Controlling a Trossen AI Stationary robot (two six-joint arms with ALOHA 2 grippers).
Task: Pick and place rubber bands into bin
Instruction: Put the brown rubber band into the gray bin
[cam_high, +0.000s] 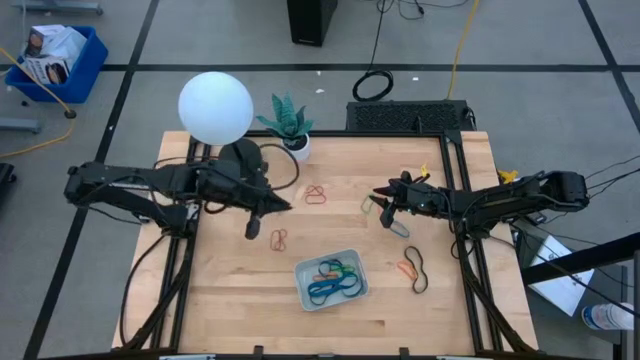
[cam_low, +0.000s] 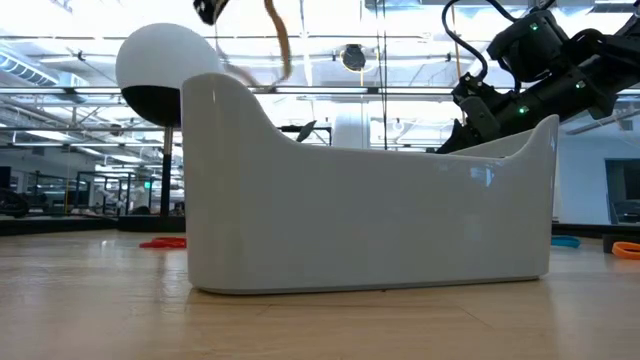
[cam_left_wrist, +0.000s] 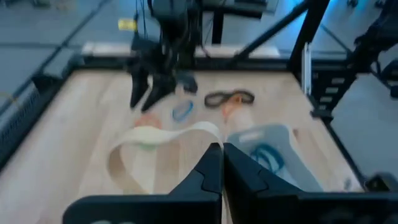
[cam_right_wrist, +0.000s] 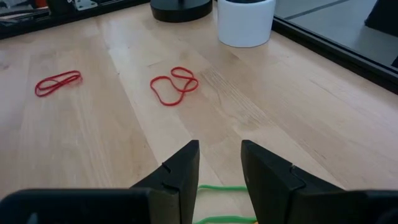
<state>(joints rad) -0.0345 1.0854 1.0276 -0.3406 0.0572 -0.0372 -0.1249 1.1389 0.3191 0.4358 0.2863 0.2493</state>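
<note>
Though hidden overhead, left gripper (cam_left_wrist: 222, 163) pinching tan band (cam_left_wrist: 149, 144); right gripper (cam_right_wrist: 219, 163) parted.

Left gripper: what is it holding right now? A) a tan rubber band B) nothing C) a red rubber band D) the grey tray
A: in the left wrist view the left gripper has its fingers shut on a pale tan rubber band, whose loop hangs above the table.

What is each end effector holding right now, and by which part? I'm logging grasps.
The left end effector is shut on a tan rubber band, pinching one end of the loop while the rest hangs free. The right end effector is open above a green band, holding nothing.
</note>
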